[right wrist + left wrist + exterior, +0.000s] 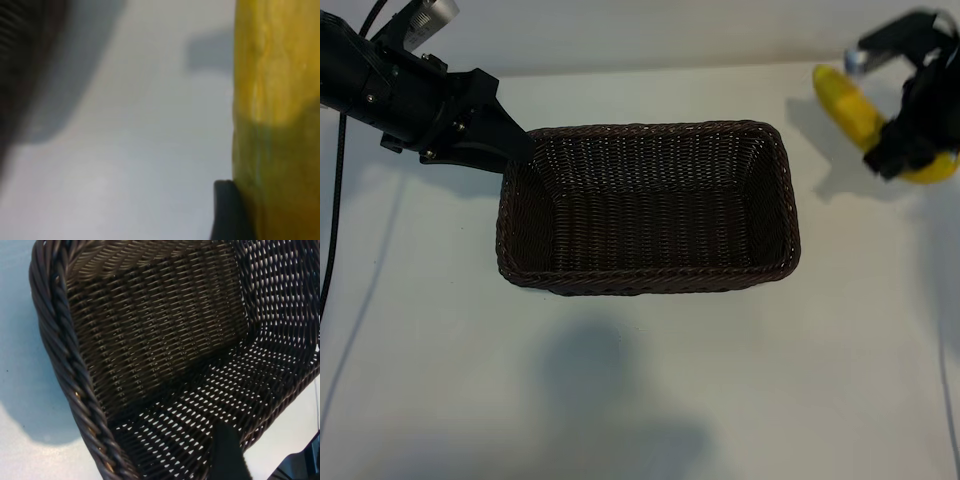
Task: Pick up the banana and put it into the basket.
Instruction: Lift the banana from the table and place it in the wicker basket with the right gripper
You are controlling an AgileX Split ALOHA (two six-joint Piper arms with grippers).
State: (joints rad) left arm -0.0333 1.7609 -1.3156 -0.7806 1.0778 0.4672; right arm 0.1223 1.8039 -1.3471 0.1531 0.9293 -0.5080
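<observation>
The banana [850, 105] was up at the far right, clamped in the right gripper [905, 140], whose fingers were closed across its lower half; it seemed lifted off the white table [640, 380], judging by the shadow beside it. So the pick looked done, and the carry and drop remained. The basket [780, 200] lay empty to its left, its right rim the only edge to cross, with bare table between. The left gripper [515, 150] hovered over the basket's far left corner, its fingers part open.
</observation>
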